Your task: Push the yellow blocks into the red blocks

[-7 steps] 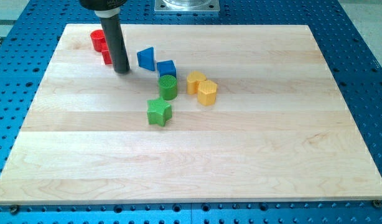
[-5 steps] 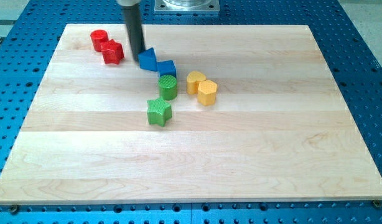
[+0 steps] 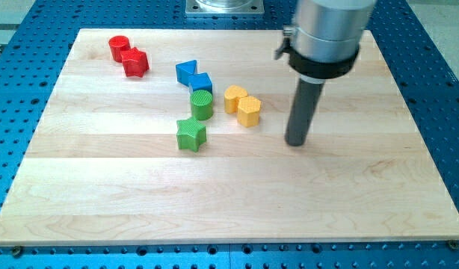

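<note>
Six blocks... no, count again: eight sit on the wooden board, two of each colour. Two red: a cylinder and a star-like block. Two blue: a triangular block and a cube. Two green: a cylinder and a star. Two yellow: a rounded block and a hexagonal block. One rod, one tip.

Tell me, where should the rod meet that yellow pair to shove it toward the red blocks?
My tip has no claw, so it pushes. Best contact, probably, is the lower-right face of the yellow hexagon, since the red blocks lie up-left and the yellow heart touches its up-left side.
</note>
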Controlling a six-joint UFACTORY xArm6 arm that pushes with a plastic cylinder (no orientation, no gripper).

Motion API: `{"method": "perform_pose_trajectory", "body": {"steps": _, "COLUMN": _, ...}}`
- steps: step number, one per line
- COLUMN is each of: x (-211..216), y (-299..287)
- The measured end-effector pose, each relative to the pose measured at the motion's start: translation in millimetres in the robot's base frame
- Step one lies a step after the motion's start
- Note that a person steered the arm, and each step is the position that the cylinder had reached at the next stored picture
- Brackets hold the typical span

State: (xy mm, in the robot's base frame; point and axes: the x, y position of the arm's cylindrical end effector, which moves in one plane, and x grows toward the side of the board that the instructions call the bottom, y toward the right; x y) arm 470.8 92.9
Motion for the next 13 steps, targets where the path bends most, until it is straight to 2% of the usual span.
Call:
{"method": "perform_pose_trajectory", "body": {"steps": 2, "x": -56.5, "y": -16.1}}
{"method": "perform_pose_trajectory", "body": {"steps": 3, "x": -41.8, "y": -38.1}}
{"method": "perform_pose_trajectory", "body": {"steps": 4, "x": 1.3, "y": 5.3}}
{"method": "perform_pose_trajectory", "body": {"steps": 5, "x": -12.5, "y": -62.6}}
{"method": "perform_pose_trajectory", "body": {"steps": 6, "x": -21.0, "y": -105.6}}
{"method": "perform_pose_trajectory", "body": {"steps": 7, "x": -72.9, "y": -111.5}}
{"method": "perform_pose_trajectory", "body": {"steps": 8, "x": -64.0, "y": -101.5}}
{"method": "perform_pose_trajectory", "body": {"steps": 9, "x": -9.7, "y": -96.2}}
{"method": "perform_pose_trajectory", "body": {"steps": 10, "x": -21.6, "y": -59.2}}
{"method": "perform_pose_trajectory", "body": {"steps": 11, "x": -88.7, "y": -51.1}}
{"method": "perform_pose_trajectory", "body": {"steps": 13, "x": -140.1, "y": -65.0}}
